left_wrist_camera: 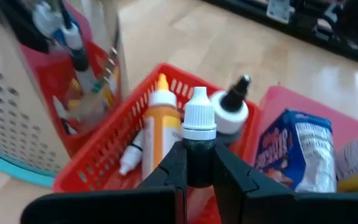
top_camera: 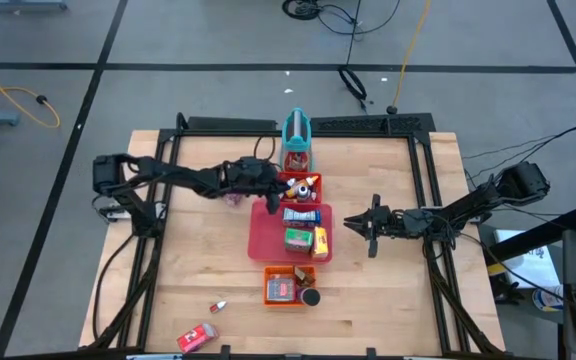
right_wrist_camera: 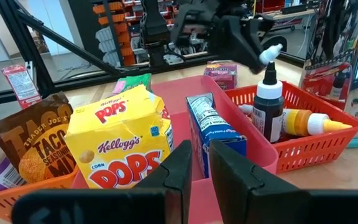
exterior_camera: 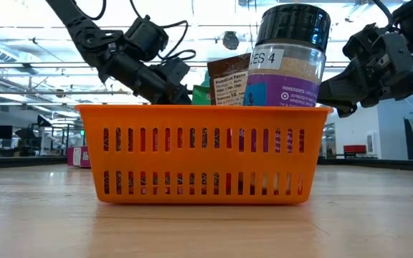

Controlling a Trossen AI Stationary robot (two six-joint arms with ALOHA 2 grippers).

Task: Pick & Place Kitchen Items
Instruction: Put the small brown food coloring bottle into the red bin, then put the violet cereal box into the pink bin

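Observation:
My left gripper [left_wrist_camera: 199, 177] reaches in from the table's left and hangs over the small red basket [top_camera: 303, 186], shut on a tiny dark bottle with a white cap [left_wrist_camera: 199, 118]. The right wrist view shows that bottle [right_wrist_camera: 270, 53] above the basket. In the basket lie a yellow bottle [left_wrist_camera: 160, 124] and a dark bottle with a black tip [left_wrist_camera: 232, 109]. My right gripper [top_camera: 365, 226] waits shut to the right of the red tray [top_camera: 264, 238], with nothing between its fingers. The tray holds a blue-white box [right_wrist_camera: 213, 124], a yellow cereal box [right_wrist_camera: 126, 146] and a green box [top_camera: 297, 240]. My left gripper pinches the tiny bottle's dark body [left_wrist_camera: 199, 163], just below the white cap, between its two fingers. The fingers come from the table's left, slanting down. The bottle is lifted clear above the red basket, its cap sticking out past the fingertips.
An upright teal stand [top_camera: 296, 130] rises just beyond the red basket. An orange basket [top_camera: 286, 288] with a brown packet and a dark can [exterior_camera: 289, 61] sits toward the near edge. A red box [top_camera: 196, 338], a tiny bottle [top_camera: 218, 305] and a pink packet [top_camera: 233, 198] lie loose on the wood.

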